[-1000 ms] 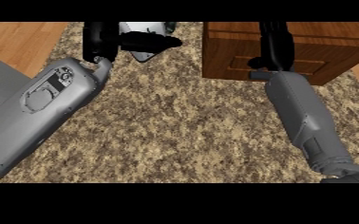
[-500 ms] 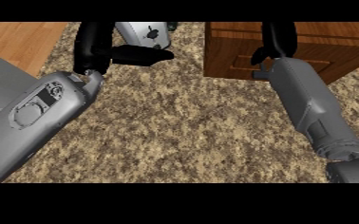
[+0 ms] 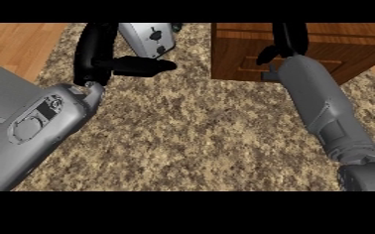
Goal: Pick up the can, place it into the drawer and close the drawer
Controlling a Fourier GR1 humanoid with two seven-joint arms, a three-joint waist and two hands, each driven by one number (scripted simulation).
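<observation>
Can (image 3: 152,38): far left on desk (image 3: 190,124), judged light, rigid, slippery; left robot hand (image 3: 110,62) clear of sidewall. Right robot hand (image 3: 282,42) state: cannot tell.

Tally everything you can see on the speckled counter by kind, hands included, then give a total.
Can: 1
Wooden drawer unit: 1
Black hands: 2, left hand and right hand
Total: 4

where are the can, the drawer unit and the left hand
can (image 3: 150,37), head view, on its silver side wall
drawer unit (image 3: 238,54), head view, on its wooden front
left hand (image 3: 99,54), head view, on the black palm
</observation>
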